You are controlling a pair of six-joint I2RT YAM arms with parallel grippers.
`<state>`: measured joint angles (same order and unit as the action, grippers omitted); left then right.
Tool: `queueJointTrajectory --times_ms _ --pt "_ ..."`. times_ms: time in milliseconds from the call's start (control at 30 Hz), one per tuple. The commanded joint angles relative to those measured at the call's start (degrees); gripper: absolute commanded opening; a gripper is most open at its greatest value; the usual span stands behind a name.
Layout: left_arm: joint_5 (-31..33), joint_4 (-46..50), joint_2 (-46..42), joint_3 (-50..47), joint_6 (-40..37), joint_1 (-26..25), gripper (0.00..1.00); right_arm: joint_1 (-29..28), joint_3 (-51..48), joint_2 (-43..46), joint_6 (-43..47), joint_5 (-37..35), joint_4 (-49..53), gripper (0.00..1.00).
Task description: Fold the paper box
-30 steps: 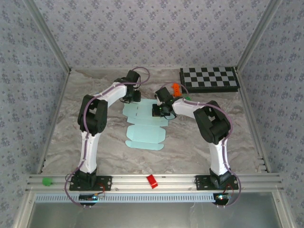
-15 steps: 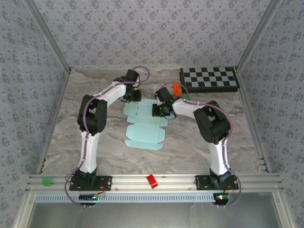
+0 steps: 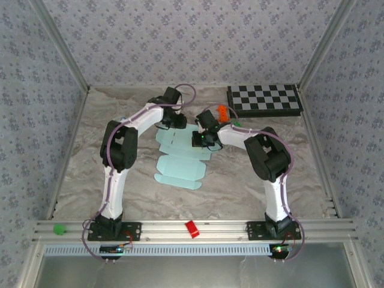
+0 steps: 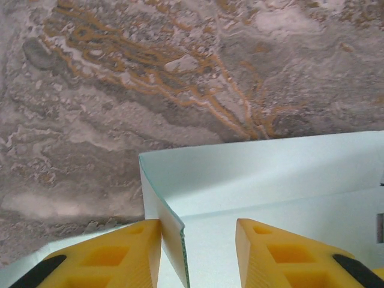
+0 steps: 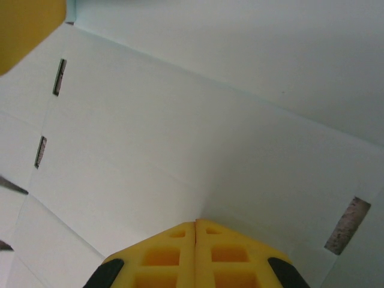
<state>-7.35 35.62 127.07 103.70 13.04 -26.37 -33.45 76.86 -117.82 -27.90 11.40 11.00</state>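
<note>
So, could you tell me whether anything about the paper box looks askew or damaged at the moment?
Nothing damaged. One flap of the paper box stands up off the table, between the open fingers of the left gripper.

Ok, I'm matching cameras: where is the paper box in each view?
Top external: paper box near the picture's centre.
Left wrist: paper box lower right, one flap raised inside the left gripper.
Right wrist: paper box beyond the shut right gripper, slots at left.
Shared landmark: the left gripper's yellow fingers, one top-left in the right wrist view.
</note>
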Motion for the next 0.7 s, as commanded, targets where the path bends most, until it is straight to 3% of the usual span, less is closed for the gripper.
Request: queueJointTrajectory --times_ms 0,367,667 --pt "-3.5 0.3 0.2 2.5 -1.0 -0.3 0.37 0.0 -0.9 -2.3 -0.7 0.7 2.0 0.01" --pt "-5.7 0.1 0.9 3.1 0.1 -0.1 0.4 0.3 -1.6 -2.1 -0.4 0.6 2.0 0.01" --pt "3.3 0.1 -10.6 -4.8 0.3 0.3 0.52 0.5 -2.2 -1.2 0.0 -0.3 2.5 0.01"
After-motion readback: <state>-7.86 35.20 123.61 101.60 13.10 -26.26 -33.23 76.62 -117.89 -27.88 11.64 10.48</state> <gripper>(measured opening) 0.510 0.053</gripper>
